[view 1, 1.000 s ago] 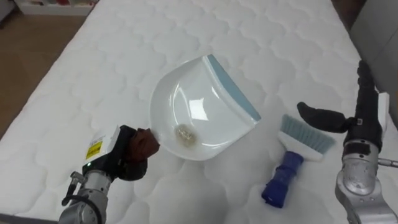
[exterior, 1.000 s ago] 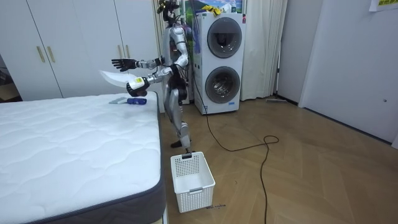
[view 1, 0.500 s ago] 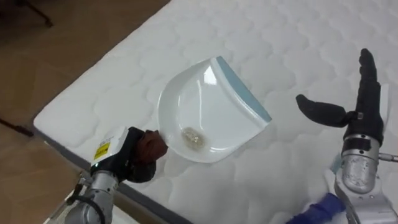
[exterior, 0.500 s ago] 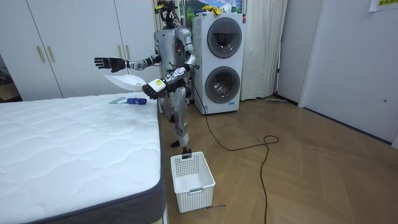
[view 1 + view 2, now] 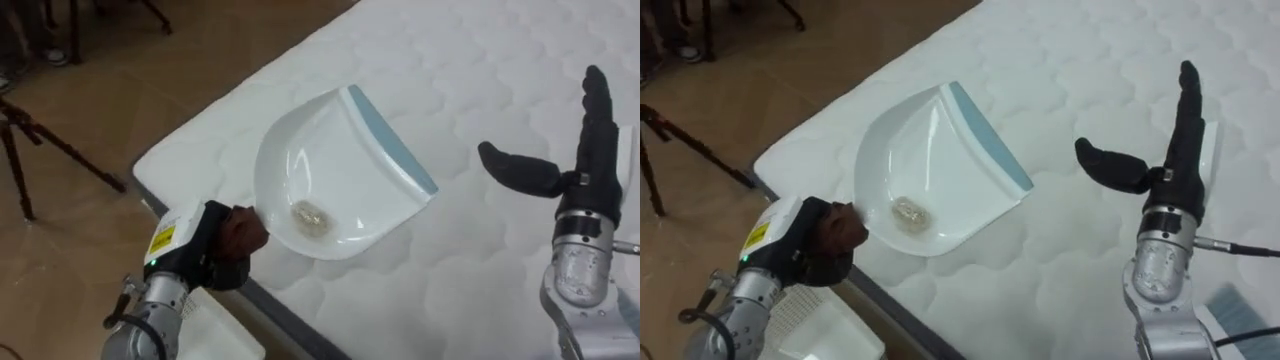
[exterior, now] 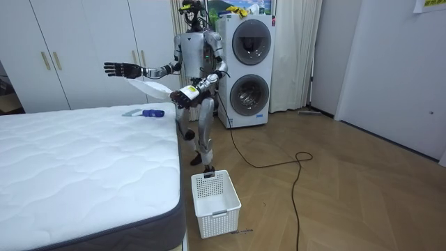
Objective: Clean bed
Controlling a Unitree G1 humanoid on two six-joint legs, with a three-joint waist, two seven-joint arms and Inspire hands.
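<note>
Stacked washing machines [image 6: 249, 66] stand near white wardrobe doors [image 6: 77, 52].

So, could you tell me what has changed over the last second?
The robot has turned from the bed toward the basket on the floor, swinging the dustpan in its left hand from further over the bed to its corner. Unchanged: the left hand grips the dustpan handle, the crumbs lie in the pan, the right hand is raised and open, and the brush lies on the bed.
</note>
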